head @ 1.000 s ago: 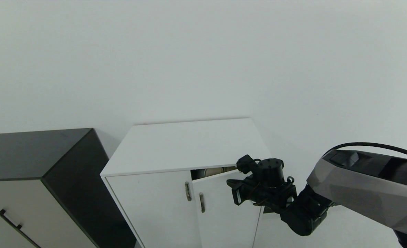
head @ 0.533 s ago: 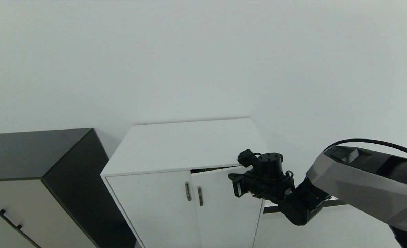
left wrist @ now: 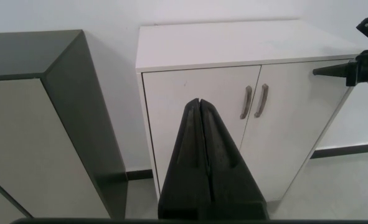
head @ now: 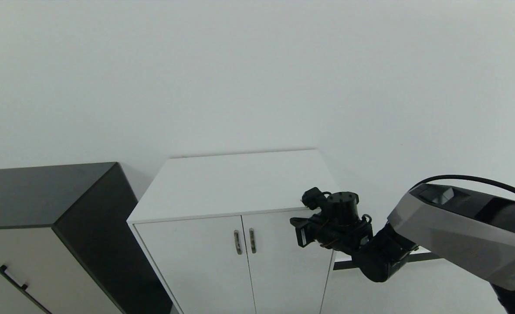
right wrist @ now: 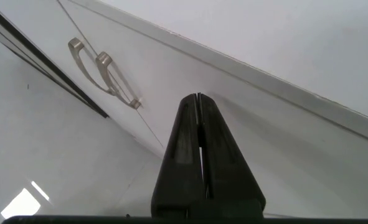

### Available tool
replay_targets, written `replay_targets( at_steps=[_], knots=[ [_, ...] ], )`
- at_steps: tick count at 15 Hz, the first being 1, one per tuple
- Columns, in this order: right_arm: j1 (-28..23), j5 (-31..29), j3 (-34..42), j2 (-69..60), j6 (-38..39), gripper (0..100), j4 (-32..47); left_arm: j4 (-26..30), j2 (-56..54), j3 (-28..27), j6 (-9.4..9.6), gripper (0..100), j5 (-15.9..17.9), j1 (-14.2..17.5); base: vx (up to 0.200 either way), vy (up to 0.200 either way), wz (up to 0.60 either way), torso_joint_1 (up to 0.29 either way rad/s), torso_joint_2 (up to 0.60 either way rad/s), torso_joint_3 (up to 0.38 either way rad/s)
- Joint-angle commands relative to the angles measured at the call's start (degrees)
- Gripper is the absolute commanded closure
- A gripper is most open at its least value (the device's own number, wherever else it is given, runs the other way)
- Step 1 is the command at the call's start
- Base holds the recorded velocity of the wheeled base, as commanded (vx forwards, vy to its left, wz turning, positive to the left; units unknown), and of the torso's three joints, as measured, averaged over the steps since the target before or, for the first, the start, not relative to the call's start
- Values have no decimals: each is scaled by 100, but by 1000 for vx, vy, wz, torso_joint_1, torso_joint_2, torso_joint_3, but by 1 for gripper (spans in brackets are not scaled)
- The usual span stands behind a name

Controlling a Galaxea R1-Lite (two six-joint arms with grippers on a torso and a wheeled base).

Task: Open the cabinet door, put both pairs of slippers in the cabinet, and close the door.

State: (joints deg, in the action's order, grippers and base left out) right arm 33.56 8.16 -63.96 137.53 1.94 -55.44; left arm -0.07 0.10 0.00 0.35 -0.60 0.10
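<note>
A black-topped dresser (head: 44,192) stands against a plain white wall (head: 257,65).

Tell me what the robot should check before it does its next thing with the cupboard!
1. Right door flush with the left door: ok, no gap along the top edge.
2. The two handles side by side and level: ok.
3. Right hand clear of the door: cannot tell; it is shut and sits at the door's upper outer corner, but contact is unclear.
4. Left hand out of the way: ok, it is shut and held back in front of the cabinet.
5. What is inside: cannot tell, the shut doors hide it.
</note>
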Motion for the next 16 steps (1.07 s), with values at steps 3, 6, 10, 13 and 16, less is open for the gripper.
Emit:
replay_targets(
  at_steps=[3,6,10,13,16],
  knots=[
    [10,2,77,-42,-9,100,-28,-1,-1,0,-9,100,-2,-1,0,0,0,0,0,0],
    [72,2,560,-341,-9,100,-318,-1,-1,0,-9,100,-2,-1,0,0,0,0,0,0],
    [107,2,1501,-1229,-27,100,-485,-1,-1,0,-9,100,-2,-1,0,0,0,0,0,0],
    [-25,2,2309,-1959,-44,100,-511,-1,-1,0,-9,100,-2,-1,0,0,0,0,0,0],
    [-421,-16,3338,-2864,-185,100,-652,-1,-1,0,-9,100,-11,-1,0,0,0,0,0,0]
  ],
)
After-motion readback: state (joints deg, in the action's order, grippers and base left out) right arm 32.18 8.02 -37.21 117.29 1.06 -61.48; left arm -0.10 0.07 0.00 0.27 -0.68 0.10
